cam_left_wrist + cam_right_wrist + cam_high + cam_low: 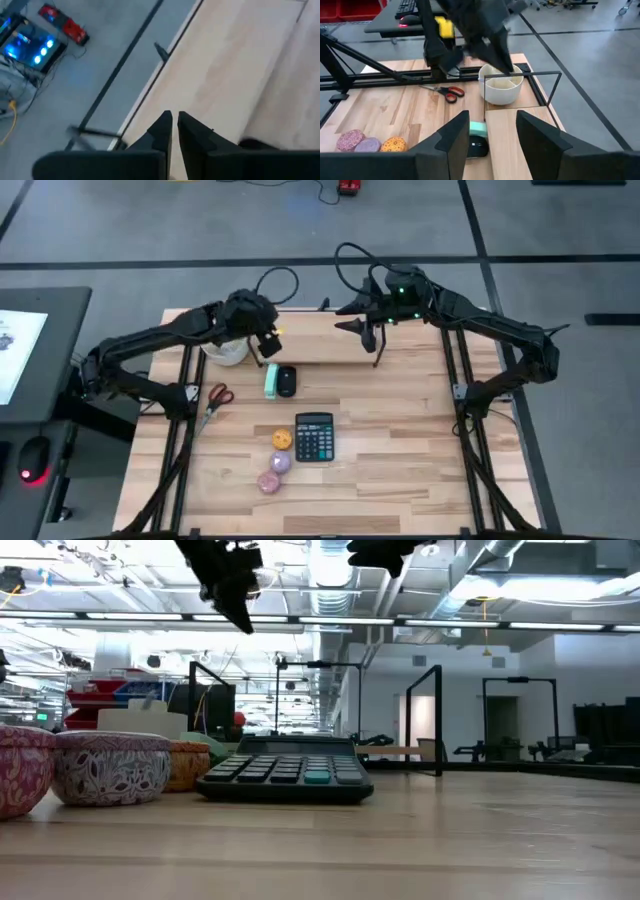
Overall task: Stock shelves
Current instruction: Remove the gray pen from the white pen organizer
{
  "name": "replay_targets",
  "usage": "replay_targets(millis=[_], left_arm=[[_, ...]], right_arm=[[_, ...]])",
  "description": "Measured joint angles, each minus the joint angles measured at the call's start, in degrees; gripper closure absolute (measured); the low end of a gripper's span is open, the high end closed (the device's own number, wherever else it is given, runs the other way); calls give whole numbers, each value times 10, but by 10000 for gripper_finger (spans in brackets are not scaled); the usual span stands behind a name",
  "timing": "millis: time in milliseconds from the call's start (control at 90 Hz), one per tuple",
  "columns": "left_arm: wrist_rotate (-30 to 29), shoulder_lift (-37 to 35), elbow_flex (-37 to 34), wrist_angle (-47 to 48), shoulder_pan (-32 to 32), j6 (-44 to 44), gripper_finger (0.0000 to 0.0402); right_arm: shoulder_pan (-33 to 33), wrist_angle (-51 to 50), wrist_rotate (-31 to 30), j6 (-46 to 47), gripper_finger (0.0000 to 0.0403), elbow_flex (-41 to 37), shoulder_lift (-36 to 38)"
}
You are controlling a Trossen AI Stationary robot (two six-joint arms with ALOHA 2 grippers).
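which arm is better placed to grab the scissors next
Left, probably: the scissors lie on its side, while the right claw hangs open over the shelf, farther off. The left claw is shut and must open first.

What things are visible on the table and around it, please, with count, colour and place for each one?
Shelf rack: one, pale wood with black uprights, at the far middle of the table.
Bowl: one, white, at the rack's left end.
Scissors: one pair, red handles, left side of the table.
Mouse: one, black, just in front of the rack.
Green block: one, mint green, beside the mouse.
Calculator: one, black, middle of the table.
Round tins: three, orange, lilac and pink, left of the calculator.
Left gripper: jaws shut, above the rack near the bowl.
Right gripper: jaws open, above the rack's right part.
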State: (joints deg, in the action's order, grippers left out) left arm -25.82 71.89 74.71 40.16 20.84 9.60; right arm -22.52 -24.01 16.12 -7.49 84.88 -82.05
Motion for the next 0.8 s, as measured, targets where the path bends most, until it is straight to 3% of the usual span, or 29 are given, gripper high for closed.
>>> replay_targets(millis=[156, 344, 544, 800], left_arm=[[5, -7, 65, 194, -27, -40, 389], [2, -47, 42, 335, -47, -102, 388], [24, -127, -70, 240, -44, -17, 356], [29, -187, -216, 184, -8, 6, 239]], right_arm=[[0, 0, 0, 0, 251, 0, 0], [0, 0, 0, -5, 251, 0, 0], [0, 0, 0, -15, 251, 0, 0], [0, 0, 0, -14, 251, 0, 0]])
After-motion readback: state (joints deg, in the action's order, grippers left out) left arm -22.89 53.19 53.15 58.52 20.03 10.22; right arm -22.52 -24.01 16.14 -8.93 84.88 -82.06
